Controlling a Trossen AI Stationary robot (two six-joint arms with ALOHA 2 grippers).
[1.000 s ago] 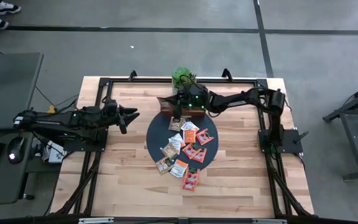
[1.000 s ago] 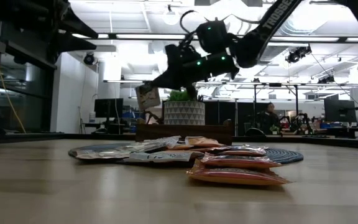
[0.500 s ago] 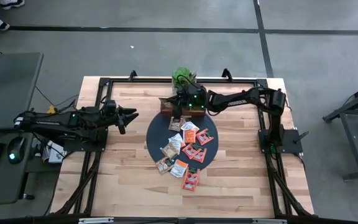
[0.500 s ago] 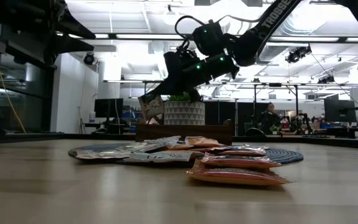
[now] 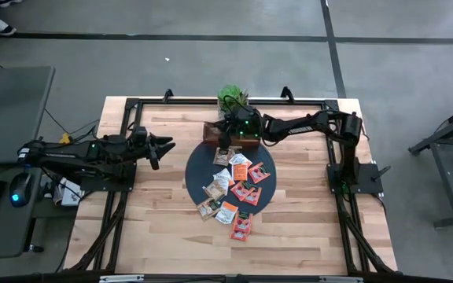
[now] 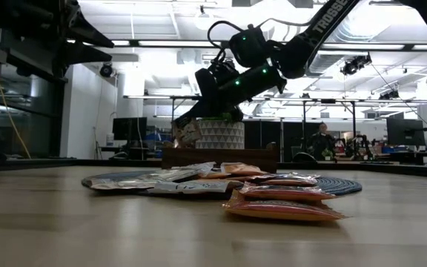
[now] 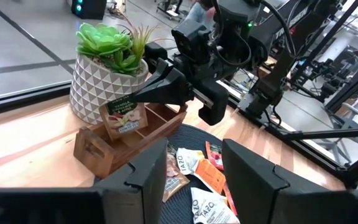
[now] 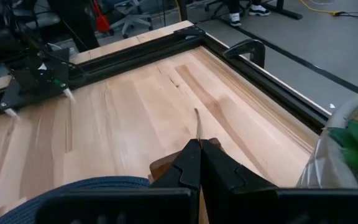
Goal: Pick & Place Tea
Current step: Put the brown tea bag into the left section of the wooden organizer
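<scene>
Hanging from the right gripper (image 7: 138, 94), a tan sachet (image 7: 124, 116) meets the wooden tray (image 7: 114, 144).

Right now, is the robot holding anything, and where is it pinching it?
Yes. The right gripper pinches one tan tea sachet by its top edge, over the wooden tray. The left gripper holds nothing.
</scene>
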